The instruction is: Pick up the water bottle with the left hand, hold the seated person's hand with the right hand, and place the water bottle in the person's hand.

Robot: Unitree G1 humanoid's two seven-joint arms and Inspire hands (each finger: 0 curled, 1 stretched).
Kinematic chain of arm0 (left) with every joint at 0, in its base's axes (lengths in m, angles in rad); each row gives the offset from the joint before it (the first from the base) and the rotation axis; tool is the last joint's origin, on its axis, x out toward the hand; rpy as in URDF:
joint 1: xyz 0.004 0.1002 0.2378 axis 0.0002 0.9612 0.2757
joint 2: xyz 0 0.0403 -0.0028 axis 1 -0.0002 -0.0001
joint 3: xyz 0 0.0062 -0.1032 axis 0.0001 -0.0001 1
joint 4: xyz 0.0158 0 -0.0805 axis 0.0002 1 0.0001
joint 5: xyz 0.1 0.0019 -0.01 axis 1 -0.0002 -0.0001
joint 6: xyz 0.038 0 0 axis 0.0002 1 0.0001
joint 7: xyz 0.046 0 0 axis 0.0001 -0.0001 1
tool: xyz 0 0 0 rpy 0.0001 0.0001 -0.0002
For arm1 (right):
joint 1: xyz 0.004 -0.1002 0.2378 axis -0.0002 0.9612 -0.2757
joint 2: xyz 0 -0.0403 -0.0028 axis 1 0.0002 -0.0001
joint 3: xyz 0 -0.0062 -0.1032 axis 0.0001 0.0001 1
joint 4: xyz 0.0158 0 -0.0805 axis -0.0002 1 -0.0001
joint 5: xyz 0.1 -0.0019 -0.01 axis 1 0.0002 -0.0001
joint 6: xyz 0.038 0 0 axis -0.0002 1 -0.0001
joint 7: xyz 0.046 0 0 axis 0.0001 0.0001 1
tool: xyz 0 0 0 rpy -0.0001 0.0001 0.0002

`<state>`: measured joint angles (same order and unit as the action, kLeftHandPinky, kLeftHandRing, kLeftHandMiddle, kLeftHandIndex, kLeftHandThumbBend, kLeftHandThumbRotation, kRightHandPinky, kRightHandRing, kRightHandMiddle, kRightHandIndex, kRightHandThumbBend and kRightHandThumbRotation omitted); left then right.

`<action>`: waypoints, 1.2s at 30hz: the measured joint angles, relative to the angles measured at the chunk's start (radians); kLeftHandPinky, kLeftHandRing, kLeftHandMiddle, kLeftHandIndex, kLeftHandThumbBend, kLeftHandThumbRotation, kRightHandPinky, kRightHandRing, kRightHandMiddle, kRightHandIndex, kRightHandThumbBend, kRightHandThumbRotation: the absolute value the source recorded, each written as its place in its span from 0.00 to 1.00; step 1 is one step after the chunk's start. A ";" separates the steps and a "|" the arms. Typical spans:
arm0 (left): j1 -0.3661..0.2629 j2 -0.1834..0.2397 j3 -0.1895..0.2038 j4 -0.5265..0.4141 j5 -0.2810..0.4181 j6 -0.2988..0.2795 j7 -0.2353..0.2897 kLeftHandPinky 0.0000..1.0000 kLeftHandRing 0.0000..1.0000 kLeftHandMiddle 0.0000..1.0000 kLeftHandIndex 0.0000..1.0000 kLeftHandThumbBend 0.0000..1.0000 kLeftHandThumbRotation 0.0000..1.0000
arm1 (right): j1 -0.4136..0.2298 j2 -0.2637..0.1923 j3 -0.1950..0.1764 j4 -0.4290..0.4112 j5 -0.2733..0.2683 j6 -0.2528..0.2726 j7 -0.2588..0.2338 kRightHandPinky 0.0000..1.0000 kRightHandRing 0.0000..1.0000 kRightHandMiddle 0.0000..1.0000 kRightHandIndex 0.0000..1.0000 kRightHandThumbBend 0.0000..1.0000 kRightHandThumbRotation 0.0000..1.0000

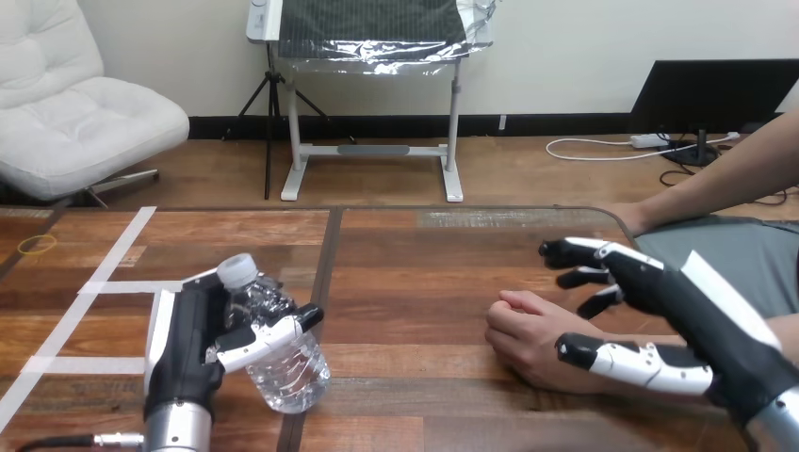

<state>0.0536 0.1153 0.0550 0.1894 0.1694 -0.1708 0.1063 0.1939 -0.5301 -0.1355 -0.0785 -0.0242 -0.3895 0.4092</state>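
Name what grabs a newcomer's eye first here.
The left hand, lower left, fingers curled round a tilted clear water bottle. At right, the right hand is open, thumb and fingers either side of the person's hand, a loose fist resting on the table; whether they touch is unclear.

No text, brand, number or sign can be read here. The clear water bottle [283, 363] at the near left shows no legible print, and neither does the wooden table [424, 273] below it.
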 measured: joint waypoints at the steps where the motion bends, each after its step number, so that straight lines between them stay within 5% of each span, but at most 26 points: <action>1: 0.001 0.002 0.000 -0.007 0.000 0.000 -0.006 0.22 0.28 0.34 0.38 0.68 0.00 | -0.007 -0.004 0.000 0.005 -0.006 0.000 -0.001 0.65 0.82 0.85 0.84 0.91 0.64; 30: -0.015 0.077 0.001 -0.228 0.008 0.000 -0.122 0.20 0.26 0.32 0.35 0.77 0.00 | -0.142 -0.111 0.000 0.086 -0.116 0.005 -0.009 0.62 0.85 0.88 0.84 0.92 0.57; 36: -0.035 0.083 0.001 -0.269 0.012 0.000 -0.133 0.21 0.27 0.32 0.35 0.76 0.00 | -0.174 -0.125 0.000 0.101 -0.144 0.010 -0.010 0.68 0.86 0.88 0.85 0.92 0.56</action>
<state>0.0189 0.1987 0.0555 -0.0801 0.1816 -0.1709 -0.0268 0.0196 -0.6554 -0.1356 0.0228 -0.1685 -0.3796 0.3991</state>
